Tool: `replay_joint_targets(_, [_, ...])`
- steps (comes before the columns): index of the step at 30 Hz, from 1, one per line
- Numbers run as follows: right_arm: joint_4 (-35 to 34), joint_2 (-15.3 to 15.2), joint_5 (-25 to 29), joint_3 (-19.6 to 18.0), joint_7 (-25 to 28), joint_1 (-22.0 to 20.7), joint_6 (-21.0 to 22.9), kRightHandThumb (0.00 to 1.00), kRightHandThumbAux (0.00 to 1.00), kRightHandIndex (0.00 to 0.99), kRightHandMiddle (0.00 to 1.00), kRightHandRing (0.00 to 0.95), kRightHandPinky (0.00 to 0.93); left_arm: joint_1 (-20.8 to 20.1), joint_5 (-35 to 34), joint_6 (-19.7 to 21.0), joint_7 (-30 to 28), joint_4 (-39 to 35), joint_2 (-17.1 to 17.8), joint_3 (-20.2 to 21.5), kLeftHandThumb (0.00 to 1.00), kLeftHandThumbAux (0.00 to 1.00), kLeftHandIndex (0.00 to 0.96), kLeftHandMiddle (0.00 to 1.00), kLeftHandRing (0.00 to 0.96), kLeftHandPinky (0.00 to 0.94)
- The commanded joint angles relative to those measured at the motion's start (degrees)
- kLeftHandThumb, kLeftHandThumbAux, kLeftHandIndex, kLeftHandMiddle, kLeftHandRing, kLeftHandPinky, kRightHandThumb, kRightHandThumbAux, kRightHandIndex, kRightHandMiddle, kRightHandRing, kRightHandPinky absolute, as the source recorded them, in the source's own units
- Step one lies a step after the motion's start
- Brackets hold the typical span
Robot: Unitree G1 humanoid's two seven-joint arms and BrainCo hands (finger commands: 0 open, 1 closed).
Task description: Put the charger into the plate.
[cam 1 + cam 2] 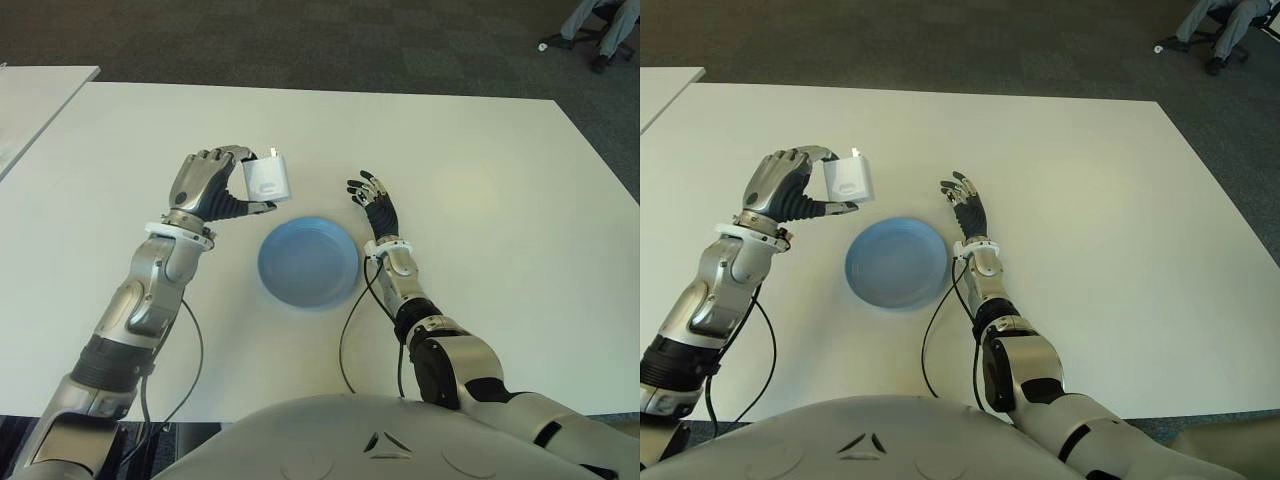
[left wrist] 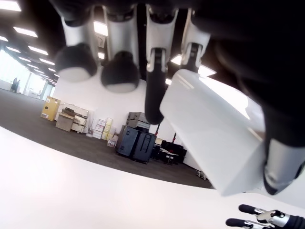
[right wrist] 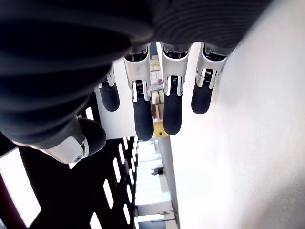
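White surface [image 1: 480, 180] filled most of the eye views, w/ a dark carpeted floor [image 1: 300, 40] beyond its far edge. At 1 o'clock on the floor, a seated person's legs [image 1: 600, 25] and a chair base showed. A 2nd white table's corner [image 1: 40, 90] sat at 10 o'clock. Blue plate [image 1: 310, 262] lay at centre, nothing in it. Left hand [image 1: 212, 187] was at approx 10 o'clock from plate, raised, fingers closed round the white charger [image 1: 268, 177], which was off the plate, beyond its rim. Right hand [image 1: 375, 205] showed at 2 o'clock just beside plate, fingers loose, holding nothing. Black cables [image 1: 345, 340] ran along the forearms.
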Motion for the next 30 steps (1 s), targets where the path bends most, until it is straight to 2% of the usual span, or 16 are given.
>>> replay_joint_targets(1, [1.95, 3.10, 0.40, -0.19, -0.65, 0.90, 2.71, 0.000, 0.523, 0.136, 0.294, 0.244, 0.188, 1.02, 0.93, -0.63, -1.77, -0.77, -0.62, -0.77, 0.750, 0.696, 0.443, 0.876, 0.871, 0.874])
replay_joint_targets(22, [1.98, 3.25, -0.56, 0.79, -1.95, 0.89, 2.19, 0.000, 0.516, 0.138, 0.278, 0.226, 0.168, 1.50, 3.84, -0.35, -6.56, -1.13, -3.25, -4.02, 0.749, 0.697, 0.443, 0.875, 0.870, 0.869])
replay_joint_targets(28, [1.84, 3.32, -0.50, 1.05, -2.15, 0.92, 2.29, 0.000, 0.515, 0.137, 0.279, 0.228, 0.176, 1.10, 3.45, -0.88, -8.69, 0.24, -3.17, -4.76, 0.744, 0.695, 0.443, 0.848, 0.847, 0.829])
replay_joint_targets(30, [1.83, 3.37, -0.14, 0.90, -1.78, 0.92, 2.58, 0.000, 0.517, 0.136, 0.283, 0.233, 0.185, 0.96, 3.63, -1.78, -8.91, 0.62, -2.49, -4.98, 0.734, 0.692, 0.439, 0.819, 0.815, 0.786])
